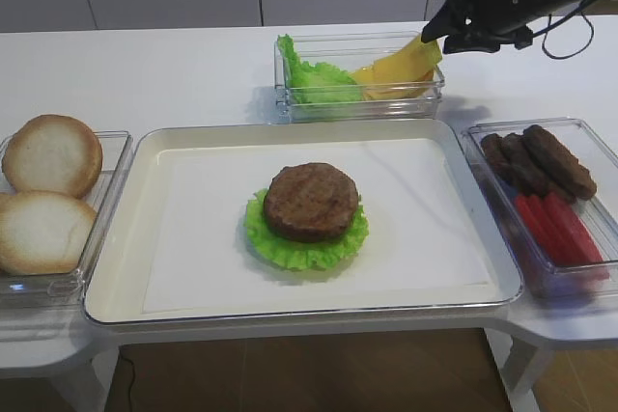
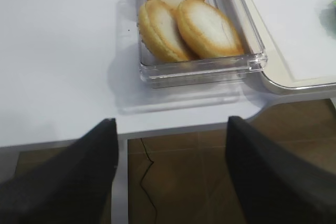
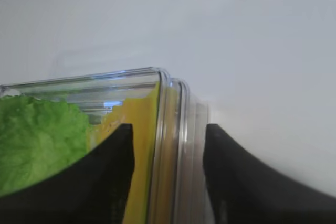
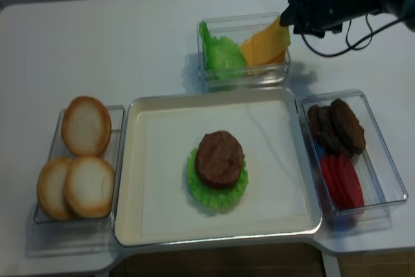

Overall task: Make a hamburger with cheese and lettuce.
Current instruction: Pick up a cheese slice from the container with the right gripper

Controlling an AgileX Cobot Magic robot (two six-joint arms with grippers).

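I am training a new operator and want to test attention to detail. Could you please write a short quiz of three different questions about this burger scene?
1. True or false: the patty lies on the lettuce in the tray.
2. Which item does the right gripper touch? A) bun B) cheese C) sausage
3. Fill in: the buns sit in a clear container to the ___ of the tray in the overhead views.

Key:
1. True.
2. B: its tip meets the cheese slice, which is tilted up out of its container.
3. Left.
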